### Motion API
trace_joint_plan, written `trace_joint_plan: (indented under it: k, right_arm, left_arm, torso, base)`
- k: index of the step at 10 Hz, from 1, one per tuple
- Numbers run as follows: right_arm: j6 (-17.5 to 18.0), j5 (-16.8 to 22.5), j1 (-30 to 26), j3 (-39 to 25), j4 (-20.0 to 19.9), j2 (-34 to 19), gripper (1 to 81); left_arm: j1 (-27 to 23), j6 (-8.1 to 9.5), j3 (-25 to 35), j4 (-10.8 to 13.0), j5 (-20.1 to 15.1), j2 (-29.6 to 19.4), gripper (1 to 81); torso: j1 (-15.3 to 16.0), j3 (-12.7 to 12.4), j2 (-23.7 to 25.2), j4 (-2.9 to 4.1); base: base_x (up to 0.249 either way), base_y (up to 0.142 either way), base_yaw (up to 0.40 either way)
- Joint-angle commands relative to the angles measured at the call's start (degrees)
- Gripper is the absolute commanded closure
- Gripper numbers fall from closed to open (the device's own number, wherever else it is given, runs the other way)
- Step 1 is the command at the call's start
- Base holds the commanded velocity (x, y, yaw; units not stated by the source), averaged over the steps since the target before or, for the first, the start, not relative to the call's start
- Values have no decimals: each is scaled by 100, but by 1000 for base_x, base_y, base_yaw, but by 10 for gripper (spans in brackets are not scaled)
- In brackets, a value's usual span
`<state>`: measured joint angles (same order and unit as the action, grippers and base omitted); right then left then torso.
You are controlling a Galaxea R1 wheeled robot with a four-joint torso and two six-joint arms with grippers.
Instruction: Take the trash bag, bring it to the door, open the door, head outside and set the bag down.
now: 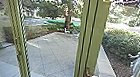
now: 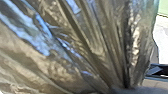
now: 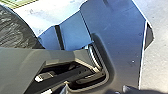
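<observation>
Step in hand, as judged: bringing the trash bag (image 2: 82, 45) (flimsy, easily snagged) through the door (image 1: 96, 34); this calls for clearance from the handle (image 1: 93, 76). Bag is held in the robot's left gripper.

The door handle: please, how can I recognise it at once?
Find the thick, upright green frame right of the picture's middle, before the paved yard. Low on it sits the door handle, a metal lever pointing right, away from the slanted green bars.
</observation>
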<state>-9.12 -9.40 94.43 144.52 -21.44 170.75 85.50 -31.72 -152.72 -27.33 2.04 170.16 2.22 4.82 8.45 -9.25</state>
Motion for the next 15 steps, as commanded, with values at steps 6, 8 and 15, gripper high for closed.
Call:
trace_joint_plan:
  k: [6,8,15]
  right_arm:
    - [-20,351,-192,-30,96,49,10]
    - [-20,351,-191,-30,105,49,10]
    - [-20,342,-191,-47,26,32,10]
  left_arm:
    - [-345,-54,-3,61,-327,-34,811]
    - [-345,-45,-3,35,-335,-51,811]
    - [-372,-1,-3,-27,-353,-77,811]
  torso:
    - [0,0,0,0]
    - [0,0,0,0]
    - [0,0,0,0]
  base:
    - [0,0,205]
    - [0,0,94]
    - [0,0,0]
